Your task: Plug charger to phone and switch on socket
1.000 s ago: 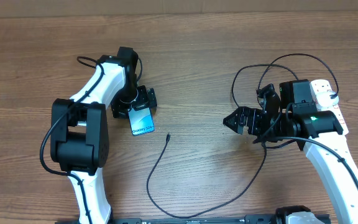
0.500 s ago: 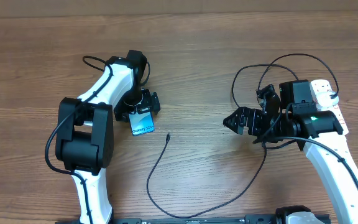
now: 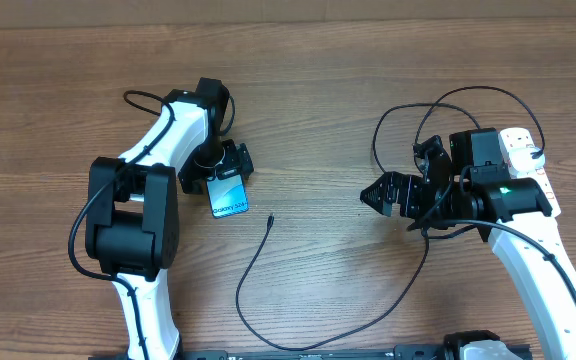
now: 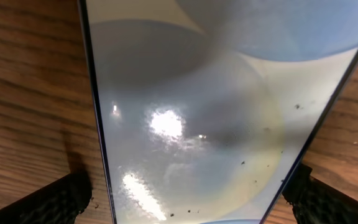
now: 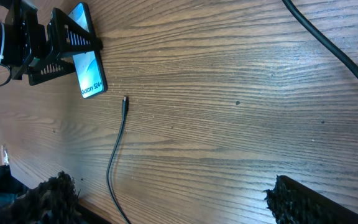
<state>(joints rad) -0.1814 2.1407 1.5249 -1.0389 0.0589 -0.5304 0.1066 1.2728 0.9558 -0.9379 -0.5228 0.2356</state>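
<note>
The phone (image 3: 228,196) lies flat on the wooden table (image 3: 318,80), with its blue screen lit and facing up. Its top end is seen between the jaws of the left gripper (image 3: 218,172). The jaws are held apart, with one black finger (image 4: 61,202) at each long edge of the phone. The phone is not being squeezed. From above, the phone points out from the gripper toward 5 o'clock.

The charger (image 5: 118,140) is not plugged in. Its small tip (image 3: 270,219) is seen near the phone's bottom end, at about 4 o'clock from it, with bare wood between them. From the tip, the thin black cable is looped down toward 6 o'clock and then back up toward the right arm.

The jaws of the right gripper (image 3: 373,194) are spread wide, and nothing is held between them. They are pointed toward 9 o'clock, well apart from the charger tip.

The socket (image 3: 518,140) is seen at the 3 o'clock side of the table, partly hidden by the right arm.
</note>
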